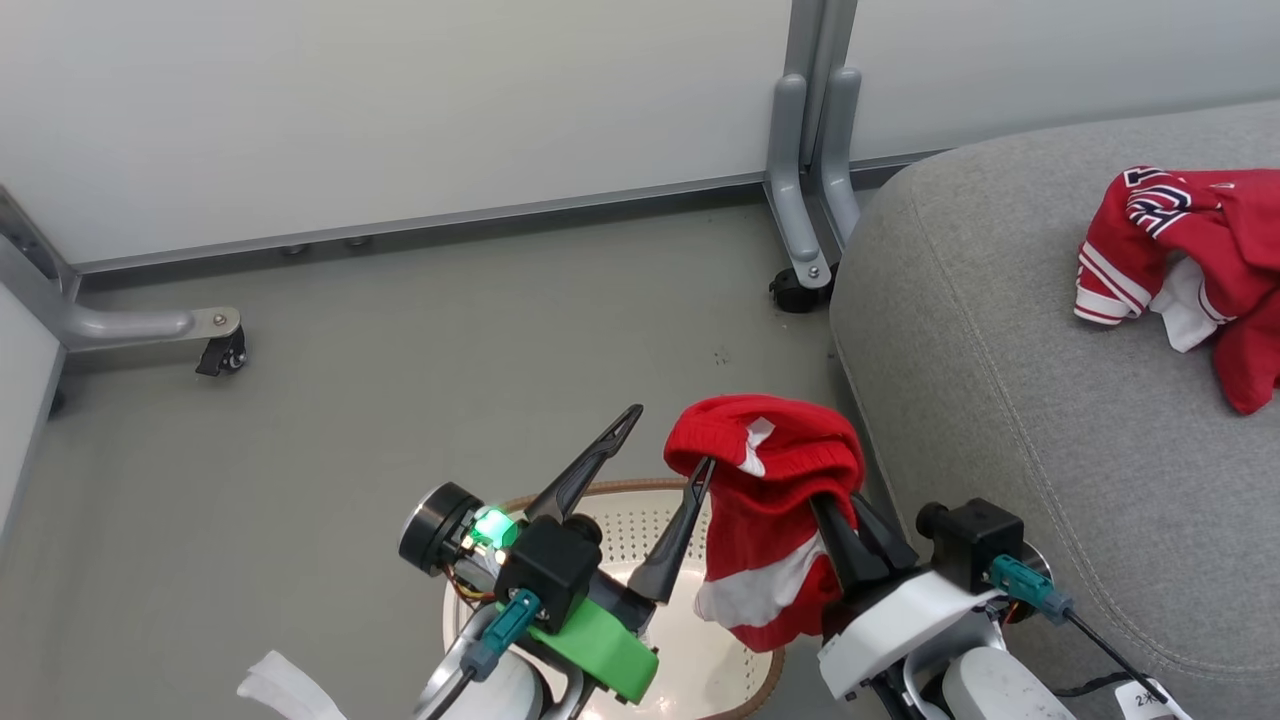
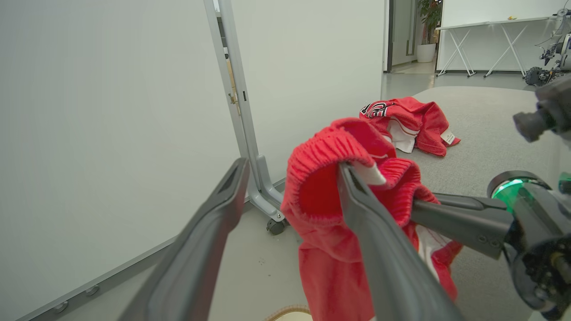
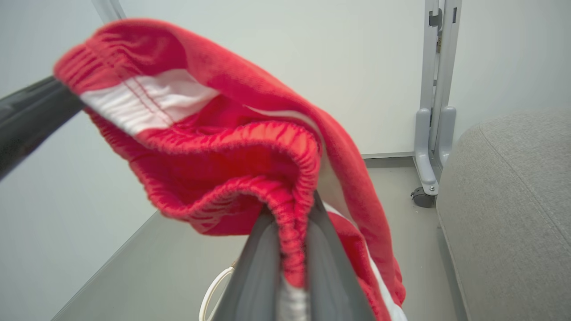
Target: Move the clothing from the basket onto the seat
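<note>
Half the job looks done: one red garment (image 1: 1190,260) lies crumpled on top of the grey seat (image 1: 1000,350), well in from its rounded edge. The second red garment (image 1: 770,500) hangs in the air just off the seat's near edge, not touching the cushion. The right gripper (image 3: 290,223) is clenched on its elastic waistband, which is pinched between the two fingers. The left gripper (image 1: 670,438) stands spread wide, grasping nothing, though one finger (image 2: 357,200) sits against the waistband fold. The basket (image 1: 625,530) stands on the floor just beside the seat, below the hanging cloth, and the part of its inside that shows is bare. What remains, as I judge it, is carrying this garment across onto the seat and letting go.
</note>
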Tool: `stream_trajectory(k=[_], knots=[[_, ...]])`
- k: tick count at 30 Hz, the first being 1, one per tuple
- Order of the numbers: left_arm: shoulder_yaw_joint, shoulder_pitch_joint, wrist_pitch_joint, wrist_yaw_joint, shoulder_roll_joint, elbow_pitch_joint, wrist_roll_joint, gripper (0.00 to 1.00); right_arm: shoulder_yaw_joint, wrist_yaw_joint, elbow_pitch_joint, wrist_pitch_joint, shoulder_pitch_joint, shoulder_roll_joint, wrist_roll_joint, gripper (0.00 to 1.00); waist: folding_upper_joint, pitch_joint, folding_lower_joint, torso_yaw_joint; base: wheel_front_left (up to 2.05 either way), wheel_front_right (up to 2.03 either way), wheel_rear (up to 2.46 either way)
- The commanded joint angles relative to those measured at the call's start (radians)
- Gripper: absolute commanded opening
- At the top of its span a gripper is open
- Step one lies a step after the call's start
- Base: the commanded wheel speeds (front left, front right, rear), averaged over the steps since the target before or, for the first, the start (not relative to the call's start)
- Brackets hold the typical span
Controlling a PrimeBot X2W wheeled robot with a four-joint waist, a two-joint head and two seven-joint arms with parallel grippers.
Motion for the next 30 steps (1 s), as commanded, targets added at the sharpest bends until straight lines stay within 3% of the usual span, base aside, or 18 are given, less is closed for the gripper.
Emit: stream_trajectory(k=[1,16,30], knots=[[0.004,0.015,-0.001,-0.002,0.007,-0.002,-0.001,1.0,-0.004,0.0,0.0,-0.001,0.006,0.001,0.0,0.0,0.0,0.001,0.0,0.0,0.0,0.0,0.0],[0.028,0.032,-0.001,-0.001,-0.002,-0.014,0.015,1.0,-0.066,0.0,-0.024,-0.001,-0.006,0.004,0.001,0.0,0.0,0.03,0.0,-0.071,0.0,0.0,0.0],[0.043,0.009,-0.001,-0.002,0.016,-0.017,0.051,1.0,-0.176,0.0,-0.147,0.0,0.029,0.014,0.033,0.0,0.0,0.091,0.0,-0.26,0.0,0.0,0.0]])
